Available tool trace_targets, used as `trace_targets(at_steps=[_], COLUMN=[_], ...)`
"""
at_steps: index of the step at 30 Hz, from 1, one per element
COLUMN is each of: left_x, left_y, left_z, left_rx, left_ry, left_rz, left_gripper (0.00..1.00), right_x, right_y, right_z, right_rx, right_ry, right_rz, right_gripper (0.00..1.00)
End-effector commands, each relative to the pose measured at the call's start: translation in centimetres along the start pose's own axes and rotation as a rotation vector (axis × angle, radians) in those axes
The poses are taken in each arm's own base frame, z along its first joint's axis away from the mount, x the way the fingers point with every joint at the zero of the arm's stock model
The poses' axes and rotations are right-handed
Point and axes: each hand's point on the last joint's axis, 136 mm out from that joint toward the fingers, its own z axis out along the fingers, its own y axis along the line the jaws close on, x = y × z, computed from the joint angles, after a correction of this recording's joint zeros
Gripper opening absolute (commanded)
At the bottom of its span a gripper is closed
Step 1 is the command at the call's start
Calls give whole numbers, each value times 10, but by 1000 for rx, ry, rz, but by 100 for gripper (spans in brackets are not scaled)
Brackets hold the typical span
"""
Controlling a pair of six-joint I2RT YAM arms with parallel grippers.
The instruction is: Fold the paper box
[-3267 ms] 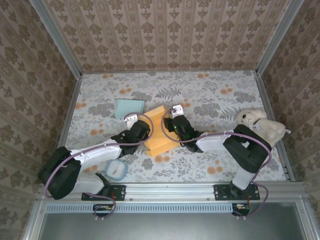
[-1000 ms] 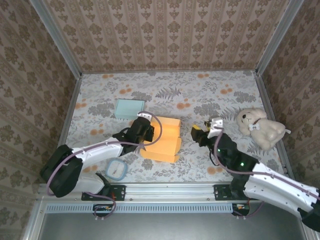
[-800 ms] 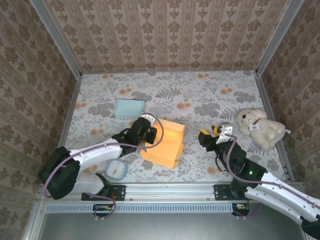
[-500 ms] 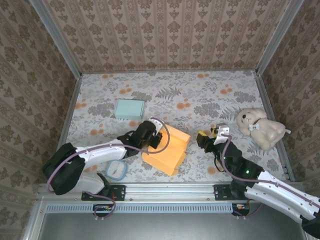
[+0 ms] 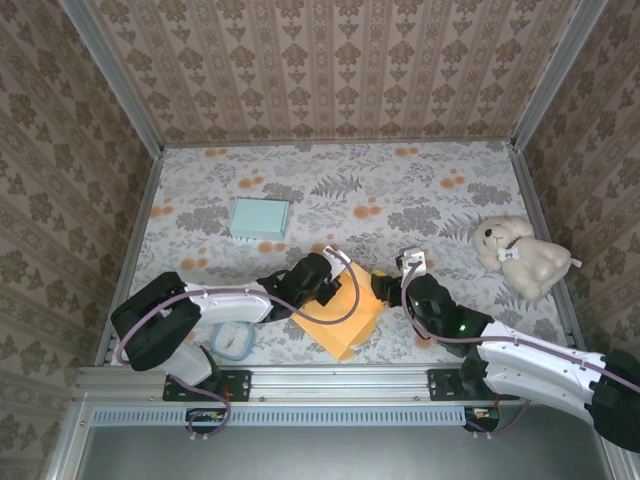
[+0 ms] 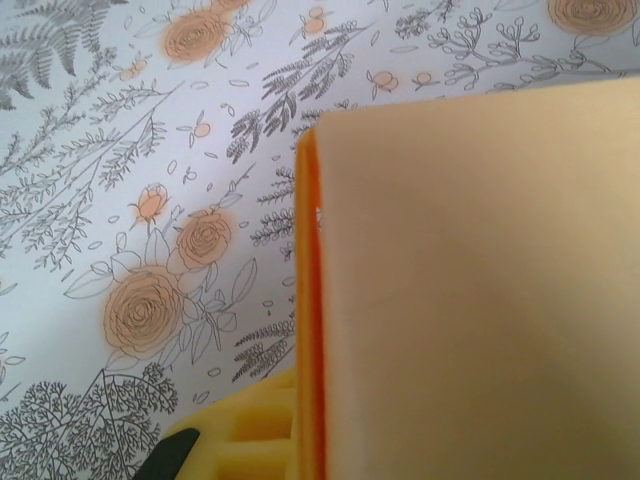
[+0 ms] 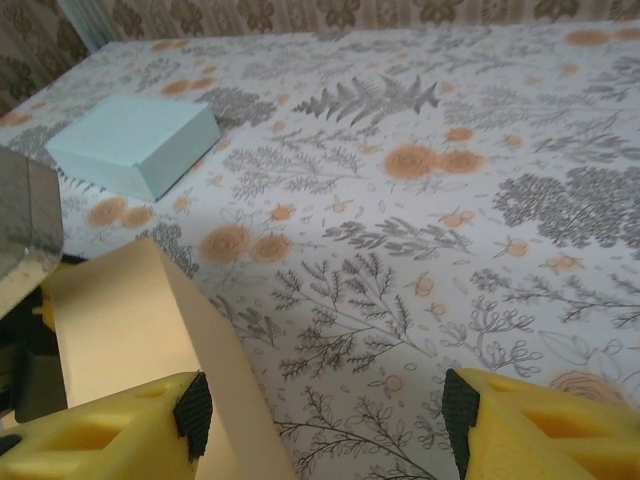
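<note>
Paper box [image 5: 345,318]: orange, partly folded, lying on the floral tabletop [image 5: 420,190] near the front edge, between the two arms.

Left gripper [image 5: 328,288] sits at the box's upper left edge. Its jaws are together, apparently pinching one thin panel. The wrist view is too close to confirm contact; the panel edge runs just beside the yellow finger [image 6: 235,440].

Right gripper [image 5: 384,287] sits at the box's right corner with its jaws apart. In its wrist view a box panel stands just beside one jaw, and the rest of the gap lies over bare tabletop.

Teal box [image 5: 259,218] lies well apart, toward the back left. Plush bear [image 5: 520,255] is at the far right.
</note>
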Motion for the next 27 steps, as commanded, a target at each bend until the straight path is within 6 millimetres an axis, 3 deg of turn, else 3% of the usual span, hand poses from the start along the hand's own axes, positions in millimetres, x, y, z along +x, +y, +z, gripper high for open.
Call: trace_targets(at_steps=[1, 6, 18, 27], left_x=[1, 3, 4, 6], left_y=[9, 19, 9, 44], left_z=[2, 6, 23, 24], left_rx=[-65, -130, -96, -196], left_ry=[-13, -17, -27, 37], left_rz=[34, 5, -25, -153], left_gripper=[0, 0, 0, 3], right_x=[5, 14, 28, 31], right_y=[7, 11, 33, 35], right_z=[7, 14, 31, 32], right_rx=[-35, -37, -107, -116], right_ry=[6, 44, 148, 167], right_rz=[18, 6, -57, -76], right_gripper=[65, 65, 53, 52])
